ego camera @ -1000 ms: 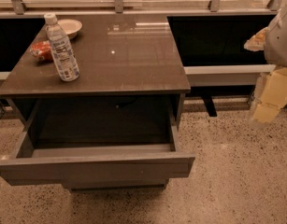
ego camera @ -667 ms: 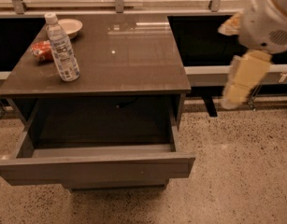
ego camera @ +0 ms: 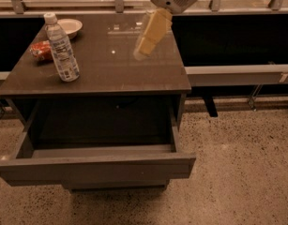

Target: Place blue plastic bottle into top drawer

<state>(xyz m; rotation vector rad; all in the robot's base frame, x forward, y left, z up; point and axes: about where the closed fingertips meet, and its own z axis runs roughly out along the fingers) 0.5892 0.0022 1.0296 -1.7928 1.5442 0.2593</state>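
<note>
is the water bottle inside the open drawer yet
No, the bottle stands upright on the cabinet top above the open drawer, and the gripper hovers over the top's right side.

The bottle (ego camera: 62,48) stands upright on the left part of the cabinet top (ego camera: 134,74). A snack bag (ego camera: 40,50) lies just beside it on its left, and a bowl (ego camera: 71,27) sits behind it near the back edge. The gripper (ego camera: 144,46) hangs over the right half of the top, well apart from the bottle, slanting down from the arm above, while under the top the top drawer (ego camera: 94,170) juts out toward the front over the floor (ego camera: 237,172).
</note>
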